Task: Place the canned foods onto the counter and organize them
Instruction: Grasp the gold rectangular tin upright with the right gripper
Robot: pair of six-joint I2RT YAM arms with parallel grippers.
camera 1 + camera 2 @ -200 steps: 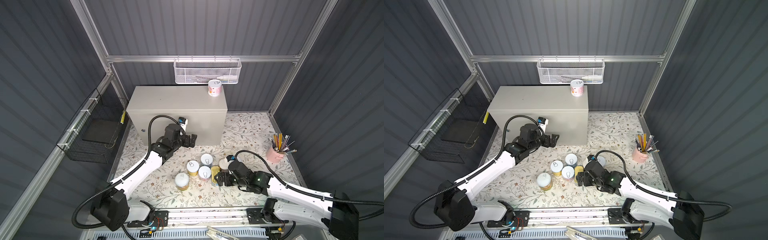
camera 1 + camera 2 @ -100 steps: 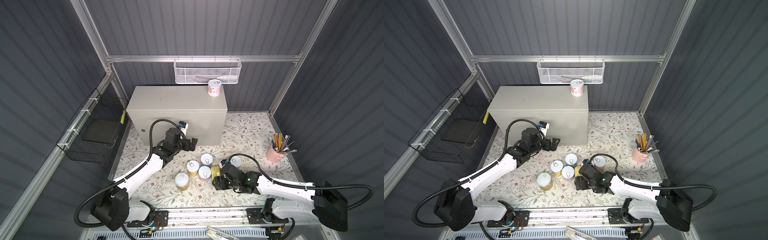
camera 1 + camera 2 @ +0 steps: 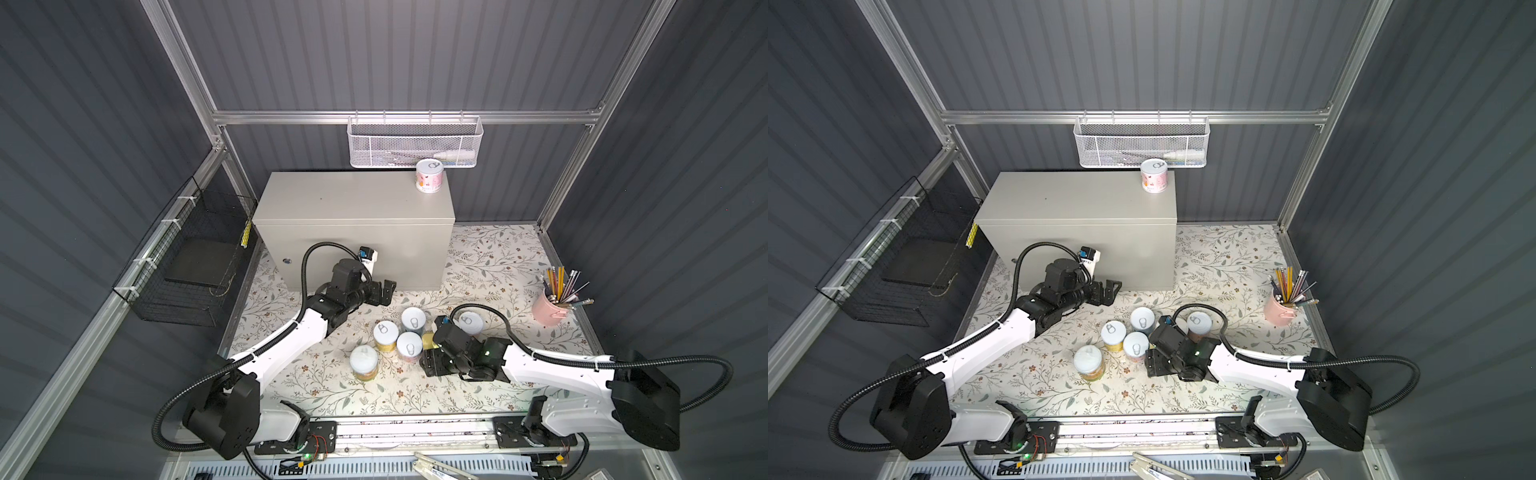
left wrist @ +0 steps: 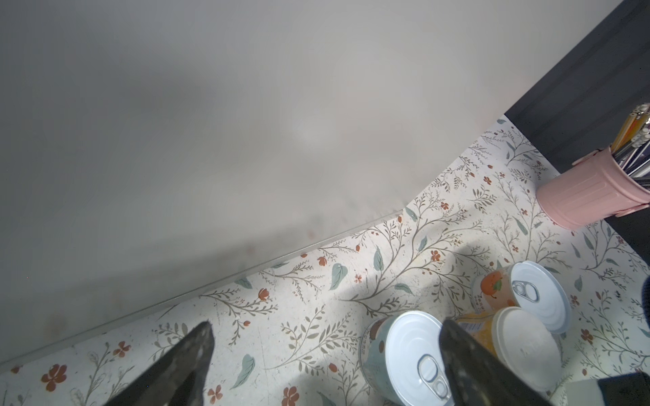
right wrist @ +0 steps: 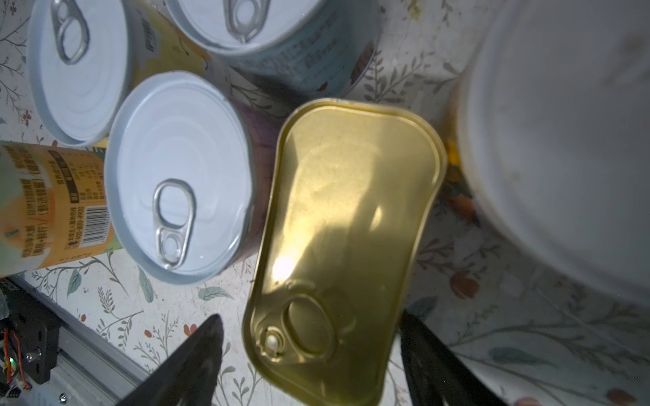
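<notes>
A cream mat [image 3: 490,257] printed with grey-green sprigs and small rust flowers covers the floor, closed in by dark grey ribbed walls [image 3: 374,62] and an aluminium frame [image 3: 407,117]. A white mesh basket [image 3: 415,143] hangs on the far rail, a black wire basket [image 3: 187,266] on the left wall, and a pink pencil cup [image 3: 550,309] stands at the right. The counter [image 3: 353,199] sits far and left of centre, carrying one pink-label can [image 3: 429,176] at its far right corner; its print is too small to read. The other cans stand on the mat near the middle: a pale blue can [image 3: 413,319], a yellow can [image 3: 385,332], a purple-sided can [image 3: 409,344], a white-lidded orange can [image 3: 363,361] and a pull-tab can [image 3: 471,323] further right. The orange label [image 5: 52,204] shows a barcode, Chinese text and "400-800-4900". The gold-topped tin [image 5: 344,246] lies flat just right of the purple-sided can. The right gripper [image 5: 307,334] straddles its pull-tab end, jaws apart, with a strip of mat showing beside one finger. The left gripper [image 3: 382,293] hangs spread wide and empty just before the counter's front.
</notes>
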